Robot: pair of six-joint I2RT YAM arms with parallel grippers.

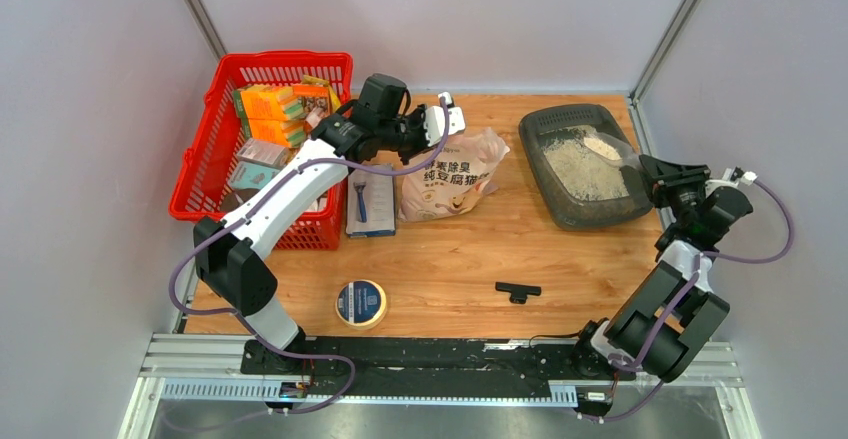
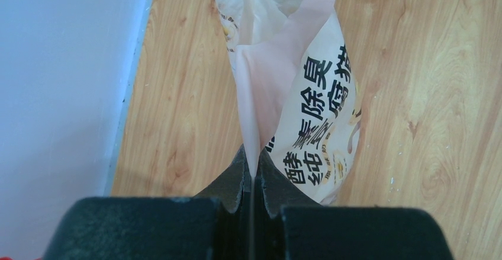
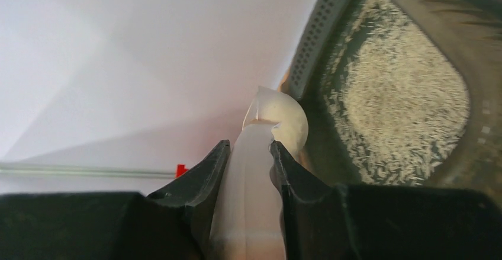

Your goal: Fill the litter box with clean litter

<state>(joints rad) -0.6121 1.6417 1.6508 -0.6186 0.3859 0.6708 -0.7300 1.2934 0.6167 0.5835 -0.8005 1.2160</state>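
The dark grey litter box stands at the back right of the table, with pale clean litter spread over its floor. My right gripper is shut on the handle of a translucent white scoop, which it holds over the box's right rim with litter in its bowl. In the right wrist view the scoop sits between the fingers, with the litter and the litter box to the right. My left gripper is shut on the top edge of the pink litter bag. In the left wrist view the bag hangs from my left gripper.
A red mesh basket full of boxes stands at the back left. A blue packet lies between it and the bag. A tape roll and a small black T-shaped part lie near the front edge. Walls close in on three sides.
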